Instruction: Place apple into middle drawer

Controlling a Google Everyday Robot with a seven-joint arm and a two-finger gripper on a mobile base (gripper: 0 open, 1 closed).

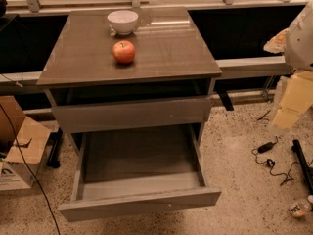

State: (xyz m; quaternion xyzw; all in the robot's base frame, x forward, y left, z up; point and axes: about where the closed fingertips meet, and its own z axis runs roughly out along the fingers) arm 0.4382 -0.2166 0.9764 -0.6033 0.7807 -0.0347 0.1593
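I am seeing only a small part of the arm [301, 35]. It is showing at the far right edge as a white rounded link, off to the side of the cabinet [166, 58] and at about the height of its top. Just below that link the gripper [292, 102] is showing as a pale yellowish shape. It is hanging beside the cabinet's right side and well apart from it. I cannot tell how far open it is, because the edge of the view is cutting part of it off. It is touching nothing on the cabinet and is far from the apple [123, 52].

The apple is sitting on the cabinet top, left of the middle, with its stem pointing up. The white bowl [122, 21] is standing behind it near the back edge, close to the apple but not touching it.

Lower down, the open drawer [142, 202] is standing pulled far out toward me, with its bare bottom showing. I cannot tell for certain whether it is the middle one. The drawer above [129, 114] is sitting almost pushed in, with a dark gap between it and the top.

A cardboard box [17, 146] is lying on the speckled floor to the left of the cabinet, and loose cables [271, 163] are trailing across the floor on the right, below the gripper.
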